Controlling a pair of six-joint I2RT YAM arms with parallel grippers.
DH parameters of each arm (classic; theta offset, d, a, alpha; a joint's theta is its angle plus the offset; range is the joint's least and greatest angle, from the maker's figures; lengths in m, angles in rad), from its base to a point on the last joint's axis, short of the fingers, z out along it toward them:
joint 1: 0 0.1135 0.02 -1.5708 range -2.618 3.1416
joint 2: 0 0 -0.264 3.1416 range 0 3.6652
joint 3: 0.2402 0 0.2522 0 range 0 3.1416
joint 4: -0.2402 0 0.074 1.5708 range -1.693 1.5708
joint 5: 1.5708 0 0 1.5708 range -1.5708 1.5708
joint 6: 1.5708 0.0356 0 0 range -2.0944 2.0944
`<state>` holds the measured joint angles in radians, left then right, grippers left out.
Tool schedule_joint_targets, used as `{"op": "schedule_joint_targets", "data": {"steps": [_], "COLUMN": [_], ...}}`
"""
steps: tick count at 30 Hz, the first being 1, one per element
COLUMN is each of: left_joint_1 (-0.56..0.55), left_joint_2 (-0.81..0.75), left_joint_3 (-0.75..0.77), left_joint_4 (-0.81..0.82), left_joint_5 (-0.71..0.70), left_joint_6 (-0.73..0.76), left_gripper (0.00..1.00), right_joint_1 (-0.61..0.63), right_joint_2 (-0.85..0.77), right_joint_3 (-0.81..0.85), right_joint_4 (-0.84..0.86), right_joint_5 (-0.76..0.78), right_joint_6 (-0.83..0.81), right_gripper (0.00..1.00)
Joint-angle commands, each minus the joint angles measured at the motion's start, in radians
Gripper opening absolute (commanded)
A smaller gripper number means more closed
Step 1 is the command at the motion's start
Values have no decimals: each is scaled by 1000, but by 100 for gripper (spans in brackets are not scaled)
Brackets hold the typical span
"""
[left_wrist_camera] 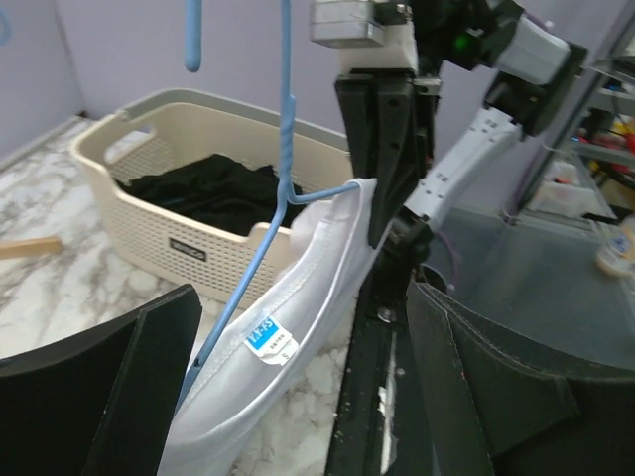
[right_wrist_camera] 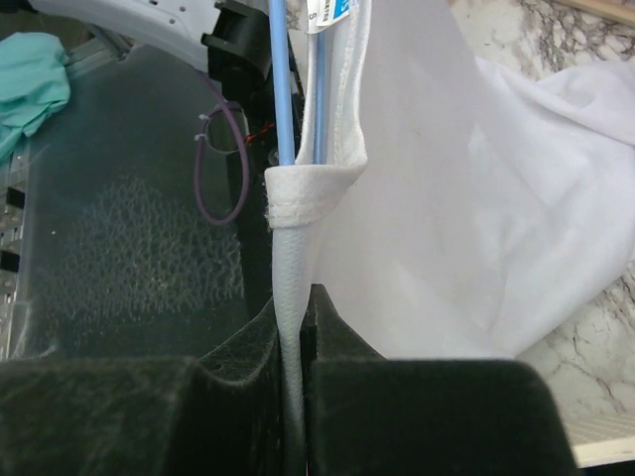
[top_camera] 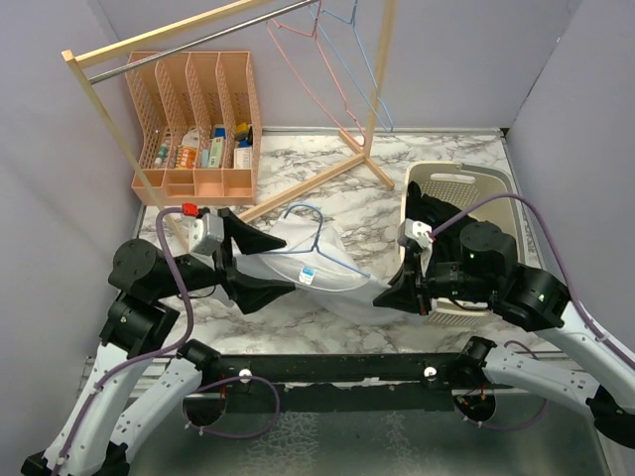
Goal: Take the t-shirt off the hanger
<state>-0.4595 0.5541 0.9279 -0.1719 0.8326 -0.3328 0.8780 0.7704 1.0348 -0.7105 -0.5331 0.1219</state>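
**Spotter:** Where is the t-shirt (top_camera: 327,273) sitting for you?

**Operator:** It hangs above the table (top_camera: 327,332) between my two arms, with the hanger (top_camera: 319,233) inside it. The hanger's long bar runs roughly left to right, from one arm toward the other, and its hook points away from me toward the rack (top_camera: 107,124).

**Spotter:** And your tools?

**Operator:** My right gripper (right_wrist_camera: 295,317) is pinched tight on a white seam of the shirt. The blue wire comes out of the fabric just above my fingertips, so I judge I have cloth with the wire inside it. My left gripper (top_camera: 290,268) is spread wide, with the collar end lying between its fingers and nothing clamped.

**Spotter:** Which arm takes the hanger?

**Operator:** The left one, since it is nearer the collar and the hook. I think it should close on the wire while my right draws the cloth rightward along the bar, off its end.

**Spotter:** Is there room?

**Operator:** It is tight on the right, because the basket (top_camera: 461,177) stands just beside that arm. The rack's foot lies beyond the shirt, and the near table edge is close, so lifting upward looks like the freest way.
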Motion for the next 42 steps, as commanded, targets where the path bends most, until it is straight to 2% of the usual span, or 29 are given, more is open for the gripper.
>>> {"op": "schedule_joint_targets", "data": {"steps": [1, 8, 12, 13, 15, 17, 21, 22, 24, 25, 28, 30, 32, 34, 38, 42], "left_joint_1": [1, 1, 1, 1, 1, 1, 1, 1, 1, 1, 1, 1, 1, 1, 1, 0], "left_joint_2": [54, 97, 132, 143, 168, 189, 213, 217, 224, 225, 218, 207, 200, 197, 196, 196], "left_joint_3": [-28, -59, -65, -68, -70, -69, -72, -69, -52, -42, -3, 34, 93, 162, 290, 373], "left_joint_4": [137, 287, 315, 330, 350, 357, 339, 324, 277, 245, 150, 64, -43, -135, -251, -305], "left_joint_5": [222, 228, 226, 227, 237, 254, 250, 246, 237, 232, 209, 175, 132, 88, 20, -37], "left_joint_6": [-105, -206, -227, -241, -261, -269, -256, -244, -204, -182, -106, -44, 34, 95, 171, 197], "left_gripper": [86, 83, 77, 73, 56, 45, 42, 36, 9, 0, 0, 0, 0, 0, 0, 0], "right_joint_1": [6, 6, 6, 6, 6, 5, 6, 6, 6, 6, 5, 6, 6, 6, 6, 6], "right_joint_2": [-2, 44, 70, 77, 91, 102, 133, 142, 159, 161, 157, 146, 136, 123, 91, 56], "right_joint_3": [-20, -42, -45, -43, -37, -31, -20, -16, -10, -9, -11, -18, -23, -29, -45, -62], "right_joint_4": [87, 127, 159, 164, 171, 178, 194, 195, 194, 194, 191, 187, 167, 150, 115, 107], "right_joint_5": [-116, -136, -147, -143, -134, -128, -131, -132, -128, -127, -109, -67, -22, 9, 49, 63], "right_joint_6": [-6, 3, 13, 15, 15, 19, 25, 24, 22, 20, 26, 35, 39, 42, 41, 51], "right_gripper": [1, 1, 1, 1, 1, 1, 1, 1, 1, 1, 4, 19, 40, 51, 57, 53]}}
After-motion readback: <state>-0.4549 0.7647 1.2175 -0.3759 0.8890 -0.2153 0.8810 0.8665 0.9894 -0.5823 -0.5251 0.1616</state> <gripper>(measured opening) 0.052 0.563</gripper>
